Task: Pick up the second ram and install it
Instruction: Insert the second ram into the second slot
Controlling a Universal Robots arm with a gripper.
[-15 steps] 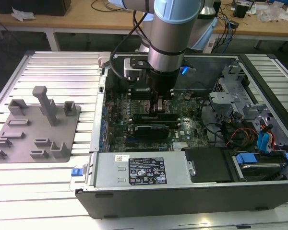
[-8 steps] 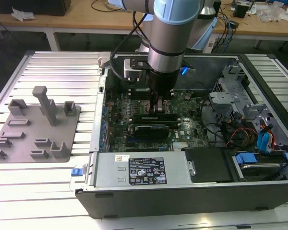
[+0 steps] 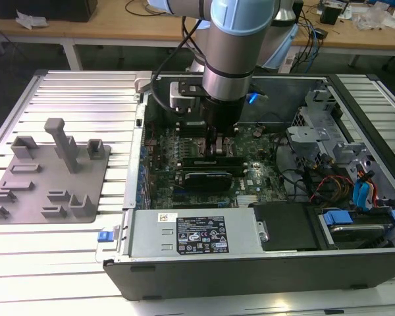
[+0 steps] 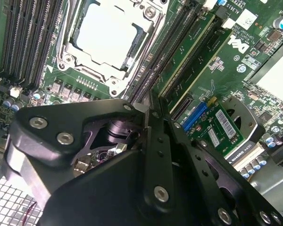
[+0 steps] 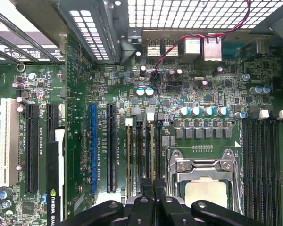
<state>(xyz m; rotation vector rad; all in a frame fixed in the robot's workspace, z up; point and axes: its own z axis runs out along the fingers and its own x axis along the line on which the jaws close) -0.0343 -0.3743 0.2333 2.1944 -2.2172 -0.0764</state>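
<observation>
We see the exterior view looking down from high in front of the open computer case, standing well back, with the grey fixture tray at 9 o'clock of the case; both wrist views sit close above the motherboard; the first faces straight down, the second is tilted across the gripper; both wrist views share the processor socket and the memory slots beside it.

Ribbed metal table carries grey fixture tray, open computer case.
</observation>
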